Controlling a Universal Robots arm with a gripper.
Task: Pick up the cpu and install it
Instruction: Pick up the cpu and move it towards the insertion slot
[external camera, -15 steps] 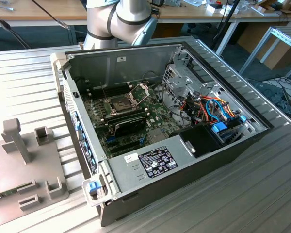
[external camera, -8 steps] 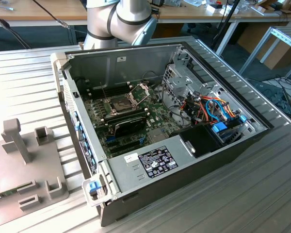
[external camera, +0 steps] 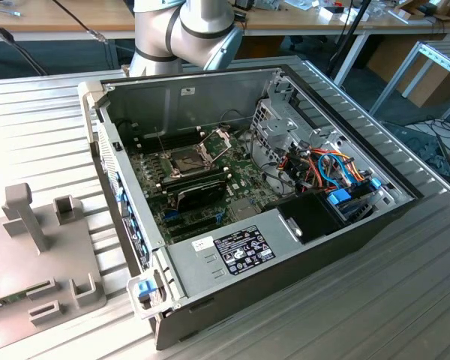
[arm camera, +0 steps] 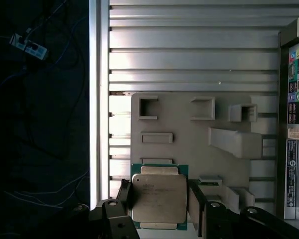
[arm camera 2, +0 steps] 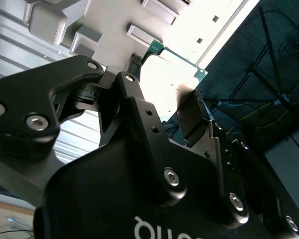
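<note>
Exterior view: socket (external camera: 189,159) on the motherboard (external camera: 244,169) stood open and looked empty. Second wrist view: hand (arm camera 2: 164,82) looked clenched on the cpu (arm camera 2: 182,59) by its edges. First wrist view: cpu hung above the grey fixture (arm camera: 189,134) near the counter (arm camera: 189,50) edge, so I'd say pick done, carry in hand; seating calls for squaring the chip to the socket.

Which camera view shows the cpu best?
The first wrist view: the cpu faces the camera, its whole metal top visible in the gripper. The second wrist view shows it obliquely, washed by glare, one green corner clear.
</note>
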